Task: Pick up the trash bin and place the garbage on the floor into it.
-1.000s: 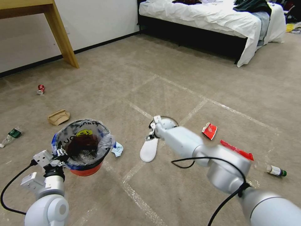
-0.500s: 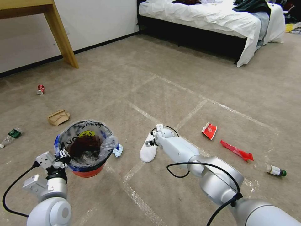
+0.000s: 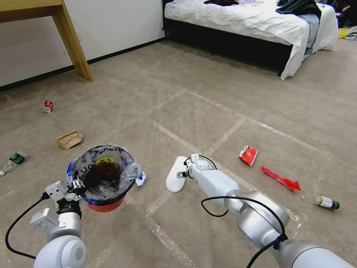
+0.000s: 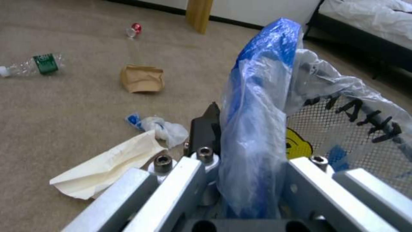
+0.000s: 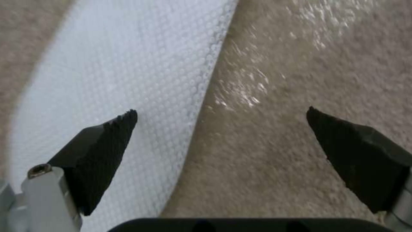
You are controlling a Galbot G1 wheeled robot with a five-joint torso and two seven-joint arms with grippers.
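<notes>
Beige carpet (image 3: 208, 96) crossed by tape lines carries the litter: one green-labelled bottle, one white-labelled bottle, two red wrappers, one red can (image 3: 48, 105), one brown carton (image 3: 69, 139). Left gripper (image 3: 77, 184) is clamped on the bag-lined rim of the trash bin (image 3: 103, 175), whose red base is mostly hidden. Right gripper (image 3: 183, 174), jaws spread wide, has drawn nearer to the robot than a second ago, one fingertip (image 5: 109, 135) over the white foam piece (image 3: 175, 179).

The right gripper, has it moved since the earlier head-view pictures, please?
Yes. The right gripper has come down and toward the robot, from the far tip of the white foam piece, which lies unmoved on the carpet, to its right edge.
</notes>
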